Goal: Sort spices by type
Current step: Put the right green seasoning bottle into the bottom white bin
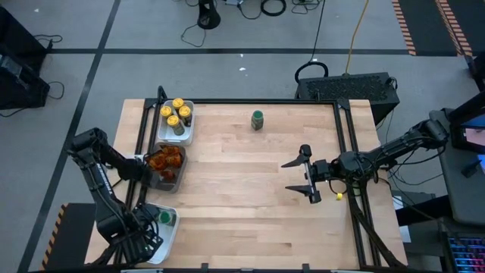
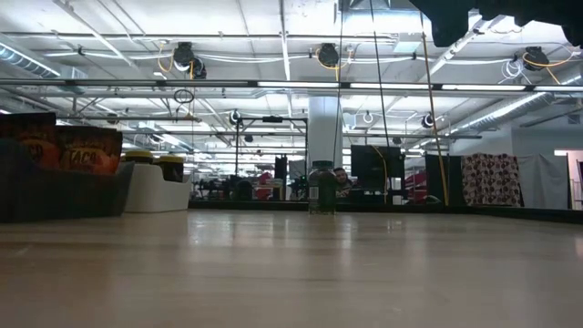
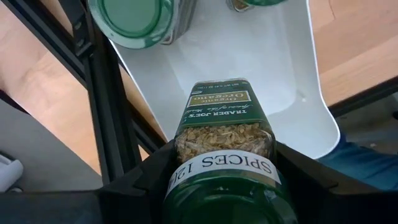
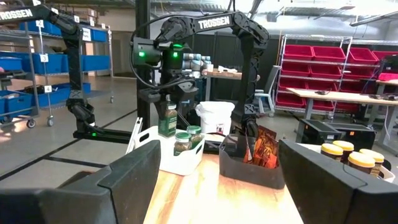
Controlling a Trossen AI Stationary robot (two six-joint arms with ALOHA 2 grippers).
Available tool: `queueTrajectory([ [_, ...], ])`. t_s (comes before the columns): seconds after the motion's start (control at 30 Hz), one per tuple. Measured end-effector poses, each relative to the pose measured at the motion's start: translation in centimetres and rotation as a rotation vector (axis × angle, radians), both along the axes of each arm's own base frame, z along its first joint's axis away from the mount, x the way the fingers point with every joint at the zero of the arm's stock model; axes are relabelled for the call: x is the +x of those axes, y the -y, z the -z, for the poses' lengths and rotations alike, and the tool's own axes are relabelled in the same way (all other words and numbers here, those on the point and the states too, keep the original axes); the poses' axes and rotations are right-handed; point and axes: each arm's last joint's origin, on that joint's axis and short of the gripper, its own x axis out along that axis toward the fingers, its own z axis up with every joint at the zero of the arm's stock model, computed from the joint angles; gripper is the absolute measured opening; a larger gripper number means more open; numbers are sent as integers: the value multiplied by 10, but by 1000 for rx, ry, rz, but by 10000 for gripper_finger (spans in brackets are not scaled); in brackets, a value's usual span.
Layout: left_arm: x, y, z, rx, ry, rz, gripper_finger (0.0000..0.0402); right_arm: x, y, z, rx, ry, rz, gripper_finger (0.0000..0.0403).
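One green-lidded jar [image 3: 224, 134] is pinched between the left gripper [image 3: 221, 180] fingers, held above the white tray [image 3: 249, 50] at the table's near-left corner; label reads oregano, dried herb visible through the glass. Two more green-lidded jars sit in that tray in the right wrist view [image 4: 182, 142], one lid seen close from the left wrist [image 3: 130, 22]. In the high view only one green lid [image 1: 164, 218] shows in that tray [image 1: 171, 227], the left arm covering the rest.

A lone green-lidded jar [image 1: 258, 120] stands upright on the bare table [image 1: 242, 182] toward the far edge, well apart from all trays; the low view shows it centred too [image 2: 321, 189].

Four yellow-lidded jars [image 1: 175, 114] fill a second white tray [image 1: 187, 130] at the far-left side; seen also from the right wrist [image 4: 351, 155]. Orange-brown packets [image 1: 167, 161] stand in the dark grey tray [image 1: 171, 179] between the two white trays, and show at the low view's left [image 2: 64, 150].

Right gripper [image 1: 305, 178] hovers over the right half of the table, fingers spread wide, empty, well apart from every jar; its own fingers [image 4: 134, 180] frame the right wrist view.
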Motion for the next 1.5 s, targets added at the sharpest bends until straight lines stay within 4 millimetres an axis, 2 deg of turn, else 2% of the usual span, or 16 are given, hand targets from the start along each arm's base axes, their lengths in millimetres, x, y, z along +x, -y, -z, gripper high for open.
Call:
queueTrajectory([
  [0.63, 5, 8, 24, 147, -77, 35, 211, 0, 0, 2, -9, -17, 0, 306],
  [0.8, 5, 7, 26, 161, -58, 33, 211, 0, 0, 2, -7, -17, 0, 306],
  [1.03, 5, 6, 48, 142, -51, 61, 211, 0, 0, 2, -6, -17, -1, 306],
  [1.5, 2, 1, 58, 171, -72, 79, 211, 0, 0, 2, -9, -16, 0, 306],
])
